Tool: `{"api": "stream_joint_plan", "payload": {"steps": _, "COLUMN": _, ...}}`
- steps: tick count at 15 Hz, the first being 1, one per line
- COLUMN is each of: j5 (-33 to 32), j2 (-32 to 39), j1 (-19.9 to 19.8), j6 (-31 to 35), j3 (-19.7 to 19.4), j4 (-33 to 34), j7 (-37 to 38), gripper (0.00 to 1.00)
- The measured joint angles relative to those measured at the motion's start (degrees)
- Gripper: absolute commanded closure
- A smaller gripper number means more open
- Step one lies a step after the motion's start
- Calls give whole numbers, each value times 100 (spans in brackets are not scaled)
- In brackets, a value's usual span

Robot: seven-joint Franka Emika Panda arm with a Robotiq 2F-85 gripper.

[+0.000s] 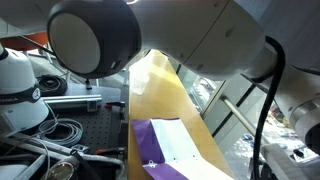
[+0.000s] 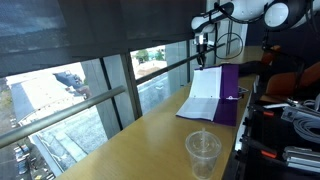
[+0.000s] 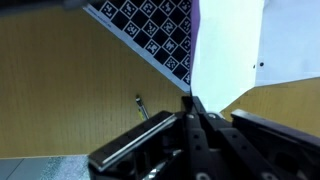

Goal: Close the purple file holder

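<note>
The purple file holder (image 2: pixel 231 90) lies open at the far end of the long yellowish worktop (image 2: pixel 130 140), its white sheets (image 2: pixel 203 92) spread on the window side and a purple cover on the other. In an exterior view my end effector (image 2: pixel 203 45) hangs over its far edge. In the wrist view my fingers (image 3: pixel 188 118) look pressed together, with their tips meeting at the white sheet's lower corner; I cannot tell whether they pinch it. A checkerboard panel (image 3: pixel 150 30) lies beside the sheet. A clear plastic cup (image 2: pixel 203 153) stands well apart, nearer the camera.
</note>
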Motion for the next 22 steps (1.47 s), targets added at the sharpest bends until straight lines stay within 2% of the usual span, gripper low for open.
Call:
{"api": "stream_joint_plan", "payload": {"steps": 3, "j5": -189, "j2": -108, "j1": -6, "j6": 11, "j3": -184, "j4": 2, "j7": -104, "gripper": 100}}
{"api": "stream_joint_plan", "payload": {"steps": 8, "j5": -382, "j2": -150, "j1": 186, "j6": 110, "j3": -241, "j4": 2, "j7": -235, "gripper": 100}}
{"api": "stream_joint_plan", "payload": {"steps": 17, "j5": -1321, "j2": -397, "j1": 1216, "j6": 845, "j3": -369, "j4": -57, "j7": -605, "gripper": 100}}
{"api": "stream_joint_plan", "payload": {"steps": 22, "j5": -1595, "j2": -697, "j1": 1604, "j6": 1209, "j3": -411, "j4": -446, "j7": -648, "gripper": 100}}
